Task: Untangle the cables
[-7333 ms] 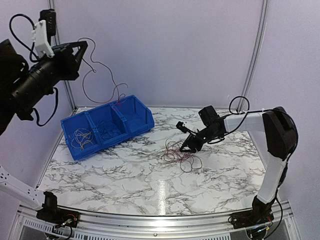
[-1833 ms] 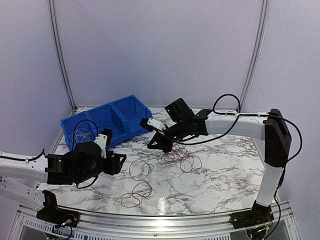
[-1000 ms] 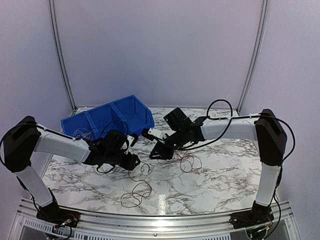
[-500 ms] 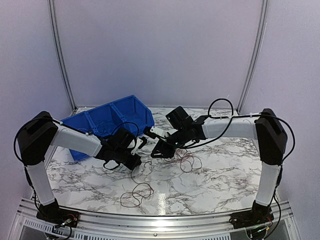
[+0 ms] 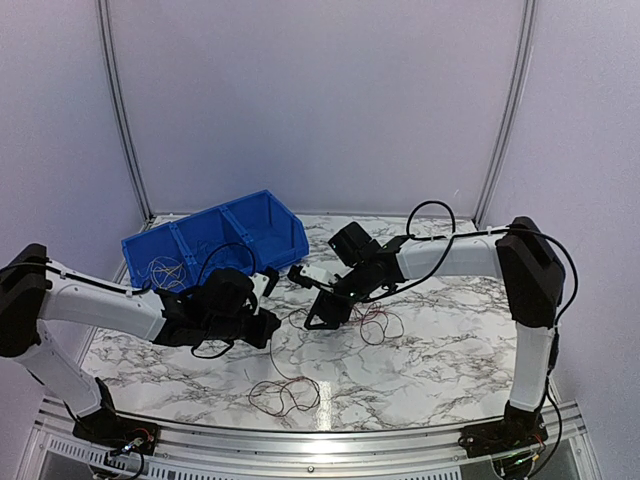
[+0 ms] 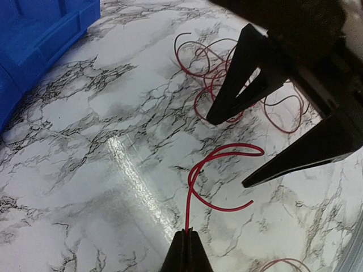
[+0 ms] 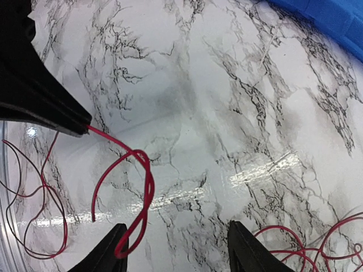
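Marbled white worktop (image 5: 430, 360). Left hand (image 6: 186, 238) pinched shut on thin red cable (image 6: 191, 187); cable runs from it toward right hand (image 7: 178, 246), wide open, empty. Tangle of thin red and dark cables (image 5: 372, 318) lies beyond, under right arm.

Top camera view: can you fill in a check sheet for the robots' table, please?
Surface: glossy marble table.
Job's things: red wire beside the tangle; loose loop near the front.
Clutter: blue bin holding more wires.
Grippers: left gripper shut on the red wire; right gripper open.
Cables: black arm cords.
Surroundings: lilac walls.
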